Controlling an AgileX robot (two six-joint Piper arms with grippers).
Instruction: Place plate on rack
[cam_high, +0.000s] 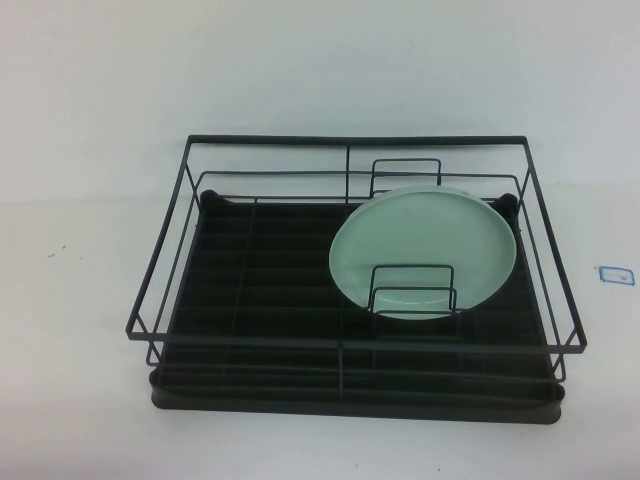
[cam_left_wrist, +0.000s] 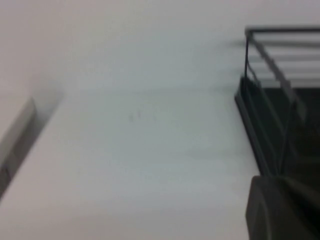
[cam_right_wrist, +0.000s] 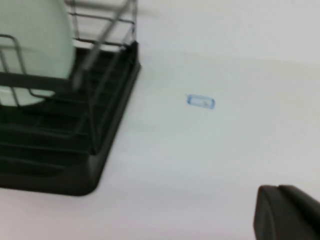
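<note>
The pale mint-green plate (cam_high: 420, 250) stands tilted inside the black wire rack (cam_high: 350, 402), in its right half, propped between small upright wire loops. It also shows in the right wrist view (cam_right_wrist: 35, 45), behind the rack's (cam_right_wrist: 100, 150) wires. Neither arm shows in the high view. My left gripper (cam_left_wrist: 280, 179) is a dark block beside the rack's (cam_left_wrist: 270, 130) left corner, over the white table, fingers together and empty. My right gripper (cam_right_wrist: 277, 189) is over the bare table, right of the rack, fingers together and empty.
A small blue-edged label (cam_high: 613, 273) lies on the white table right of the rack; it also shows in the right wrist view (cam_right_wrist: 201, 101). A grey edge (cam_left_wrist: 17, 135) runs along the table's far left. A white wall stands behind the rack.
</note>
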